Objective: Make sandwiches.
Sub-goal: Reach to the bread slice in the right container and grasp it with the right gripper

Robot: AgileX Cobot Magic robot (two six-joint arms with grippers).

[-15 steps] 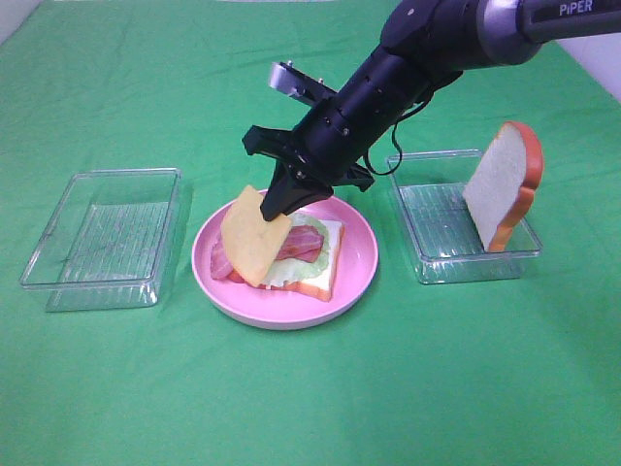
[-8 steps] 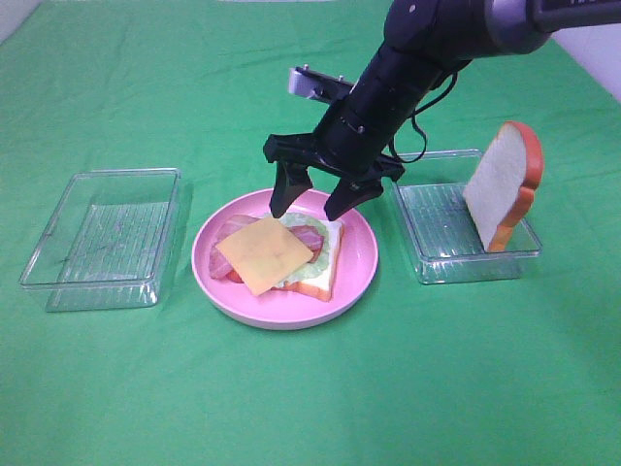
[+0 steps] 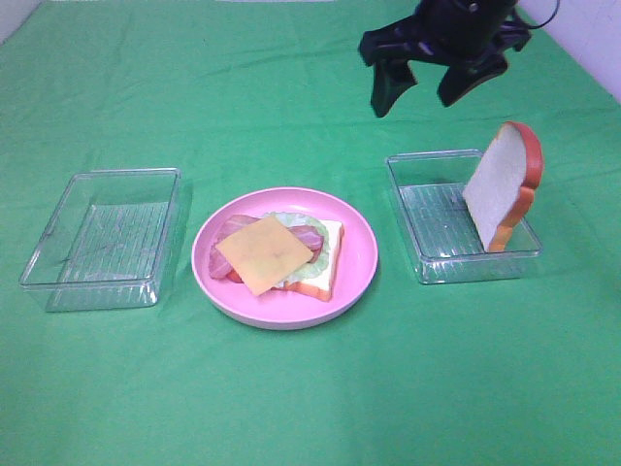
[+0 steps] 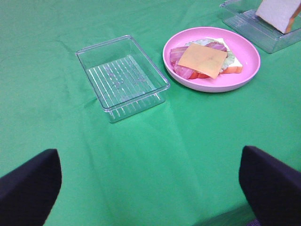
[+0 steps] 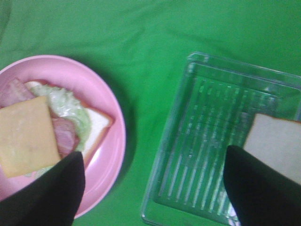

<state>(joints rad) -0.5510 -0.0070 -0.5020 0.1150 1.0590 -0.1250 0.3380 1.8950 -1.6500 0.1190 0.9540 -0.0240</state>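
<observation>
The open-faced sandwich point(image 3: 277, 254) lies on the pink plate point(image 3: 359, 262): a white bread slice, then lettuce and bacon, with yellow cheese point(image 3: 264, 252) on top. My right gripper point(image 3: 417, 97) hangs open and empty high above the table, behind the right tray. In the right wrist view its fingers point(image 5: 51, 197) frame the gap between the sandwich point(image 5: 56, 132) and the tray. A second bread slice point(image 3: 503, 184) stands on edge in that tray. My left gripper point(image 4: 150, 197) is open and empty, well short of the left tray point(image 4: 122, 77).
Two clear plastic trays flank the plate on the green cloth: the left tray point(image 3: 102, 238) holds nothing, and the right tray point(image 3: 427, 262) holds only the upright bread slice. The white table edge shows at the far right corner.
The right gripper let go of the cheese, which now lies flat on the bacon. It then opened wide, rose and moved back to the right, above the right tray.
</observation>
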